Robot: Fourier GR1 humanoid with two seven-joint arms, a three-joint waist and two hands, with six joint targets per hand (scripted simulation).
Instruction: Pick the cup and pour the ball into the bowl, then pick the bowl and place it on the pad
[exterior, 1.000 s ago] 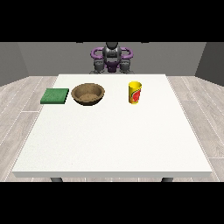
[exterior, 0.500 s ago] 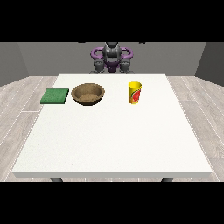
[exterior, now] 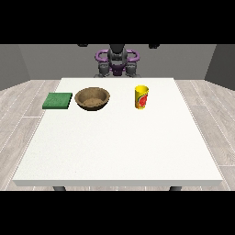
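**Front view: cup upright and untouched, hands out of sight**

Front view shows the white surface carrying everything. The wooden bowl looks rigid; its rim suits lifting. Just beside it, towards the view's left, lies the flat green pad. Well apart at the view's right, the yellow cup seems light and stiff; its mid-wall suits grasping. Neither hand shows, so their state cannot be told. No ball is visible.

Big white worktop in the middle, on dark legs peeking out under its near edge. Light wood-plank floor all around. Plain grey walls behind, darker near the corners.
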